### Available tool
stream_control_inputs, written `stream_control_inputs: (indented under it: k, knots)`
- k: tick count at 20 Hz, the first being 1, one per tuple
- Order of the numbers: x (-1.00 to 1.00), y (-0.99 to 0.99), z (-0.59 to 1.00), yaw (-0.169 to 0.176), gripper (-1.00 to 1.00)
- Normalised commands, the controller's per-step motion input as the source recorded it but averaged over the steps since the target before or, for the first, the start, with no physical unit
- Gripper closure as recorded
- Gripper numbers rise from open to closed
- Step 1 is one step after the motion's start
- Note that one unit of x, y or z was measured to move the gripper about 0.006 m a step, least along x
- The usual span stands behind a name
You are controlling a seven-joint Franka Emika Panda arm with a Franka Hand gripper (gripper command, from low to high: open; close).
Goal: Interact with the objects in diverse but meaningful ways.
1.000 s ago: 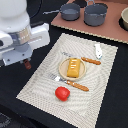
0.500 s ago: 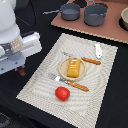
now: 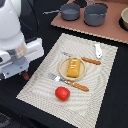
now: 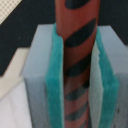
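My gripper [image 3: 23, 73] hangs at the exterior view's left, over the black table just off the placemat's left edge. It is shut on the dark brown sausage stick [image 3: 25, 76], whose tip pokes out below. In the wrist view the striped reddish-brown stick [image 4: 76, 60] stands upright between the teal pads [image 4: 54, 85]. The red tomato [image 3: 62, 93] lies on the placemat's near part. The orange-yellow ridged block [image 3: 73, 67] lies on a small round plate [image 3: 62, 73]. The white-and-blue piece [image 3: 98, 50] lies at the mat's far right.
An orange-handled fork [image 3: 69, 82] lies in front of the plate and a knife [image 3: 88, 60] behind it on the striped placemat [image 3: 45, 87]. Two grey pots [image 3: 70, 11] [image 3: 95, 14] stand on a brown board at the back.
The arm has shifted slightly downward in the exterior view, still holding the sausage stick. The other objects have not moved.
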Motion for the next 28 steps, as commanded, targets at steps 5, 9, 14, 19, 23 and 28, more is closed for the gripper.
stream_control_inputs:
  k: [5, 9, 14, 19, 23, 28]
  knots:
    - [-0.35, -0.04, -0.45, 0.058, 1.00]
    - [-0.25, 0.02, -0.11, 0.048, -1.00]
    - [-0.06, 0.17, 0.81, 0.004, -1.00]
    - [0.00, 0.23, 0.76, 0.014, -1.00]
    - [0.11, 0.29, 0.99, 0.008, -1.00]
    - [0.79, 0.08, 1.00, -0.037, -1.00]
